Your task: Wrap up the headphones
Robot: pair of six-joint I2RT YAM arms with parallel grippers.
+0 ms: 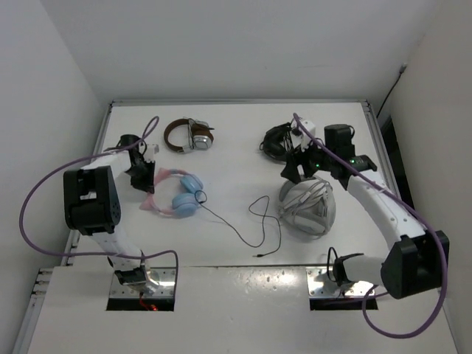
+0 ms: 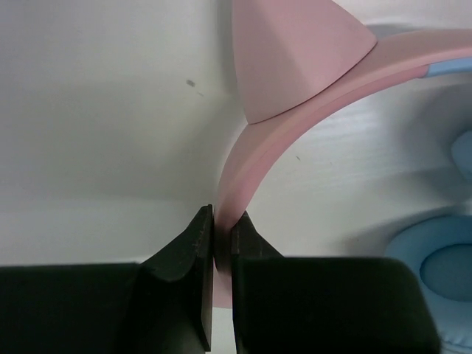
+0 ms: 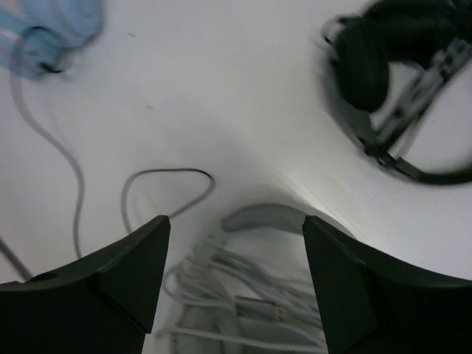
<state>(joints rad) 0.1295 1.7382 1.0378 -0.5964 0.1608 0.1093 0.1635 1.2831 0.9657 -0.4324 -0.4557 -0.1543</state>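
Your left gripper (image 2: 221, 225) is clamping the pink cat-ear headphones (image 1: 175, 196) by the headband (image 2: 258, 155). Its jaws are pressing flat on the thin pink band just below one cat ear (image 2: 295, 66), with no gap showing on either side.

The headphones are lying flat on the white table (image 1: 236, 125), with their light blue earcups (image 1: 184, 202) sitting on the side away from that gripper. The thin black cable (image 3: 168, 172) is running loose from the earcups and looping away from the headphones toward the table's near edge, where its plug end is lying free.

Your right gripper (image 3: 234, 243) is hanging well apart from the pink headphones, beyond the cable loops and over the grey-white headphones (image 1: 308, 208). Its jaws are standing wide apart and holding nothing.

Brown-banded headphones (image 1: 188, 136) are resting beyond the pink headphones toward the far edge, near but not touching. Black headphones (image 1: 276, 140) are lying well apart from the pink headphones, past the right gripper.
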